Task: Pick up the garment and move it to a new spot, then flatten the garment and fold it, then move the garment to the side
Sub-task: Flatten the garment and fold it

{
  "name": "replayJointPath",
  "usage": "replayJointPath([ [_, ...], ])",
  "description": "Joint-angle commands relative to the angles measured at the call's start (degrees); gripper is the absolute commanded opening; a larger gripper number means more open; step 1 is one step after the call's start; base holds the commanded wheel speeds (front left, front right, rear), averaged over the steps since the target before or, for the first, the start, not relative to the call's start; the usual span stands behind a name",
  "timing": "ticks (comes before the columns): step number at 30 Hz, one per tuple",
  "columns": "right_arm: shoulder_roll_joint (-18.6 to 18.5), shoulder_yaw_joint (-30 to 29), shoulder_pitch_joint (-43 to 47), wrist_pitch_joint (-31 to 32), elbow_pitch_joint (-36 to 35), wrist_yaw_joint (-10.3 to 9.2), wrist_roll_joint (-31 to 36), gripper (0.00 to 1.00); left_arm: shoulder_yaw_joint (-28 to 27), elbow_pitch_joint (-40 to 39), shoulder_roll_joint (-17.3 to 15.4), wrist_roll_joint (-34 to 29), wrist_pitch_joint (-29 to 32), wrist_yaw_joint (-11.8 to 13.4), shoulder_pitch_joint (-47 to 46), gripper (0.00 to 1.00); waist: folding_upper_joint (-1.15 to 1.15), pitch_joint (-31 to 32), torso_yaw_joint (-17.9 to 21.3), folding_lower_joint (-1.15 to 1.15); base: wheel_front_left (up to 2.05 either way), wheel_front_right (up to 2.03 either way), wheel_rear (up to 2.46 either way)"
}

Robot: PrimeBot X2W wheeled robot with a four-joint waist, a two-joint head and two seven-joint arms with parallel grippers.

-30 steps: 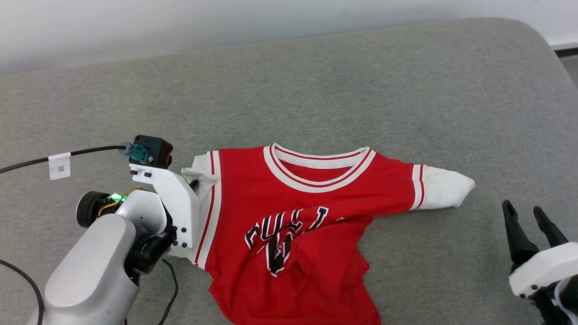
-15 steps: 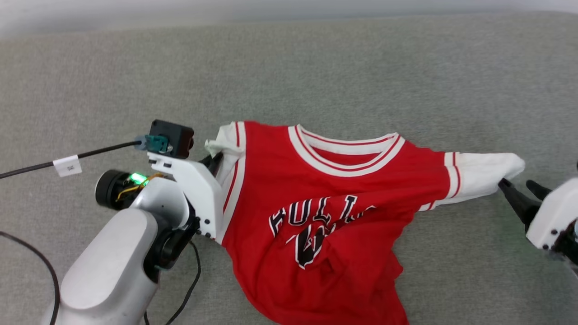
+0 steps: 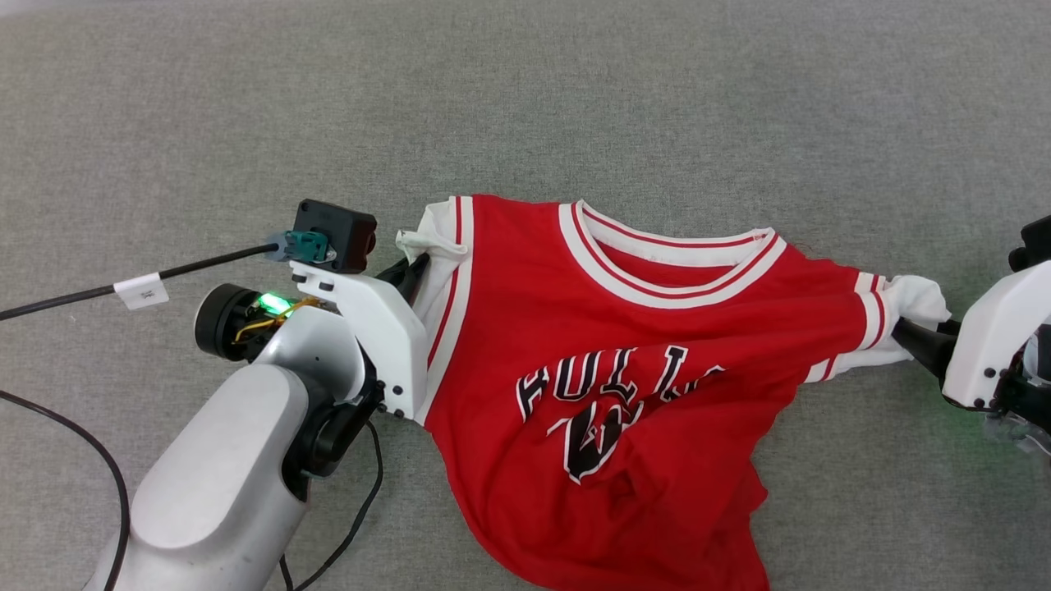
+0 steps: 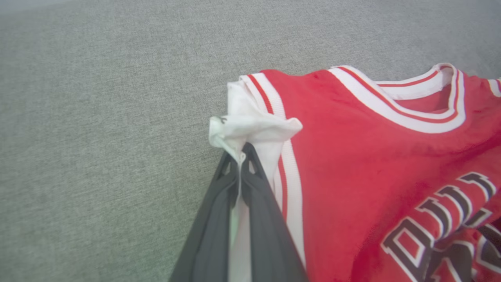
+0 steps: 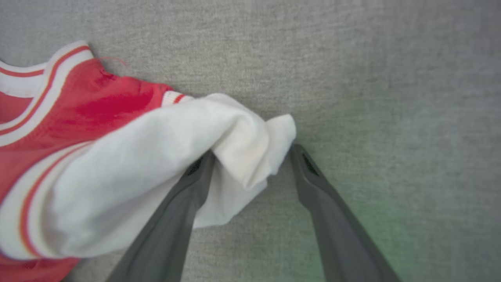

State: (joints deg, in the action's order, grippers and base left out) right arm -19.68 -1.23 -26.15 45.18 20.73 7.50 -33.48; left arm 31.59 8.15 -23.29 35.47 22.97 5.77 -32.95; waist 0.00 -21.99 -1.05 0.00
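Looking at how this one will handle: the garment [image 3: 608,328] lies chest-up on the grey fabric surface [image 3: 575,98], collar toward the far side. The body below the lettering is rumpled and runs off the bottom of the head view. It's thin, floppy jersey cloth, so I'd guess it's very light, with zero stiffness and nothing fragile about it. It'll sag and crease wherever it isn't held, and it probably drags on that fuzzy surface rather than sliding.

The left pincer [image 4: 239,156] is pressed together on the bunched white sleeve end [image 4: 250,125] at the robot's left, with a thin bit of cloth nipped right at the tips. The right pincer [image 5: 252,150] is spread wide around the other sleeve's crumpled cuff [image 5: 242,145]. One finger is tucked against the fold, the other sits just beside its edge, and nothing is gripped there yet.

The sleeve ends are a decent place to hold for stretching it flat. I'd take a deeper bite through both layers though, since a tip-only pinch on soft knit could slip out once it's pulled taut.
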Motion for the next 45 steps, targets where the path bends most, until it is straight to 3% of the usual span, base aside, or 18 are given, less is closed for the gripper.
replayJointPath([
  [1,3.34,3.24,3.97,3.35,4.69,-0.02,-0.89,0.27,0.04,0.24,0.07,-0.08,-0.42,0.31,-0.33,0.0,0.0,0.1,0.0,0.0,0.0,0.0,0.0],
  [2,3.26,3.74,3.93,3.25,4.73,-0.01,-1.03,0.0,0.02,0.4,0.08,0.01,-0.55,0.34,-0.27,0.0,0.0,0.2,0.06,0.0,0.0,0.0,0.0],
  [9,0.41,5.09,1.56,1.07,3.22,0.04,-0.89,0.0,-1.06,1.73,0.04,0.53,-1.55,1.35,0.53,0.0,0.0,2.24,1.1,0.0,0.0,0.0,0.0],
  [19,-3.6,6.12,-2.3,-6.94,-2.25,-0.02,3.26,0.0,-3.39,4.3,0.58,0.92,-5.26,3.21,-0.53,0.0,0.0,8.83,2.65,0.0,0.0,0.0,0.0],
  [30,-4.77,6.16,-10.15,-10.47,0.84,-0.03,6.67,0.0,-5.53,13.99,1.85,0.52,-8.72,2.3,-10.1,0.0,0.0,14.31,3.9,0.0,0.0,0.0,0.0],
  [36,-5.39,8.59,-19.45,-13.32,4.0,-0.04,9.29,0.0,-6.62,22.93,2.87,-0.78,-12.0,1.86,-19.67,0.0,0.0,12.69,4.95,0.0,0.0,0.0,0.0],
  [45,-5.71,10.59,-37.8,-21.93,8.3,-0.05,13.61,0.0,-9.51,31.61,3.13,-2.26,-20.08,0.9,-37.21,0.0,0.0,4.44,6.71,0.0,0.0,0.0,0.0],
])
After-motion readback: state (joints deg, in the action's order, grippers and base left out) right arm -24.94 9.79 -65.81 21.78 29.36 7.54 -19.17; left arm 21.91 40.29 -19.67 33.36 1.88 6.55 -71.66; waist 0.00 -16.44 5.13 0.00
